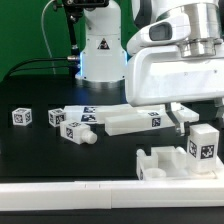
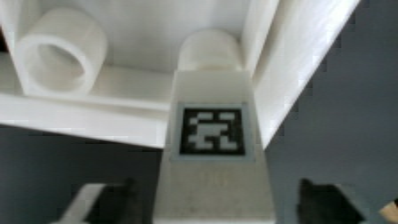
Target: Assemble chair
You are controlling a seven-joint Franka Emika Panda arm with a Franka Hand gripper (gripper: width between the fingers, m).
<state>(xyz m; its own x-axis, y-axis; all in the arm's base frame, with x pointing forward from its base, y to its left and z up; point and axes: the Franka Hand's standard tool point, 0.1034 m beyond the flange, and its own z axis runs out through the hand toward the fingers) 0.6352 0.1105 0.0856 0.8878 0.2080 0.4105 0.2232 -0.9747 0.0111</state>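
Black tabletop carries loose chair parts at left and centre; near right we see the gripper holding nothing, its jaws spread, straddling without touching the tagged post directly below, whose long axis looks upright

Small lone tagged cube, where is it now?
At the exterior view's far left, the small cube sits on the black table, just left of a tagged white block, not touching it.
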